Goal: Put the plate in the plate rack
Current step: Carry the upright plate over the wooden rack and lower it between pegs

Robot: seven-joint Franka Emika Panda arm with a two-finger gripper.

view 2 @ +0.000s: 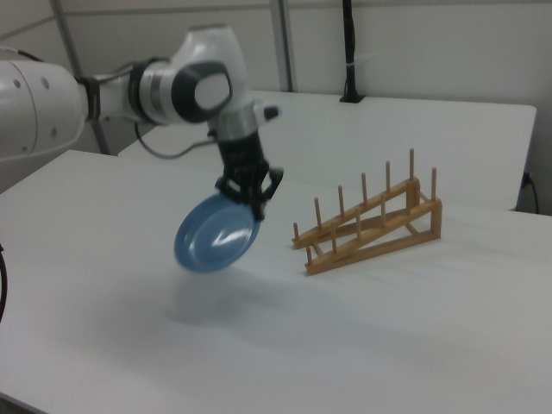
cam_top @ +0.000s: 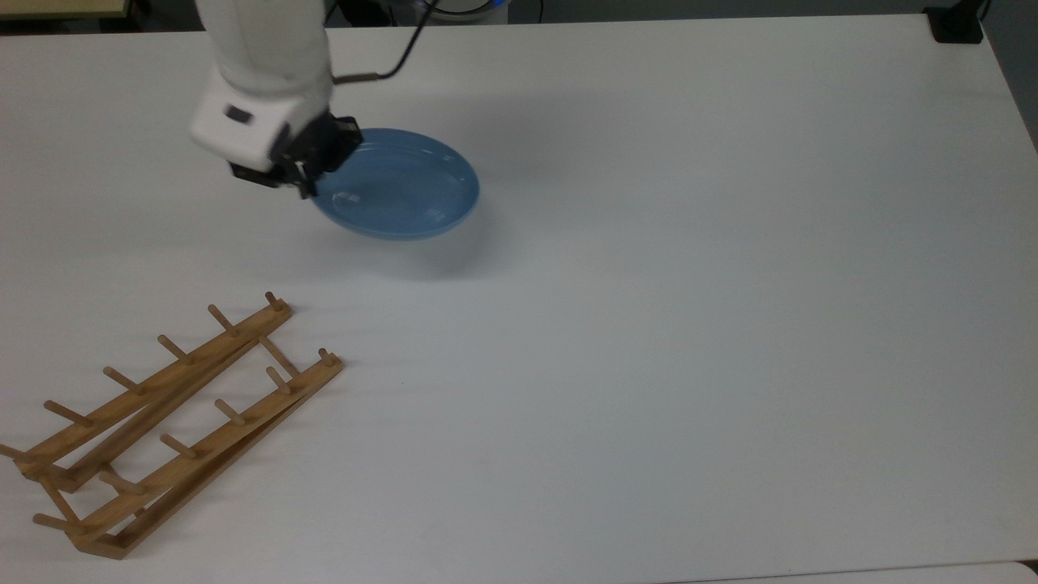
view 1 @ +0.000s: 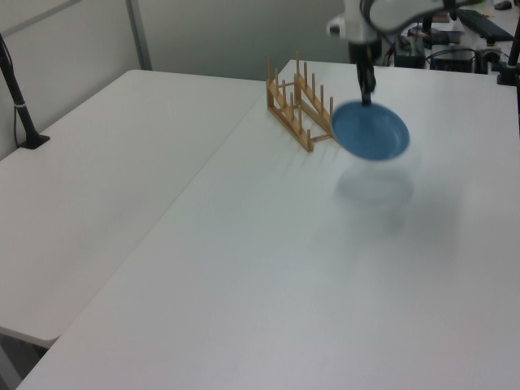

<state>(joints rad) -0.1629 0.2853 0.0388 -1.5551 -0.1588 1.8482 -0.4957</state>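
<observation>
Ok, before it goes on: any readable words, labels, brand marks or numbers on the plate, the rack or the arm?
None: no readable text on the plate, the plate rack, the gripper or the table.

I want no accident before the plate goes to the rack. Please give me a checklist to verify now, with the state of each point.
1. End effector shut on the rim of the plate: ok.
2. Plate lifted off the table, hanging tilted: ok.
3. Rack upright, its pegs holding nothing: ok.
4. Table between plate and rack free of obstacles: ok.
5. Plate already edge-on to the rack slots: not ok, it hangs slanted.
6. Grip firm enough for the carry: cannot tell.
</observation>
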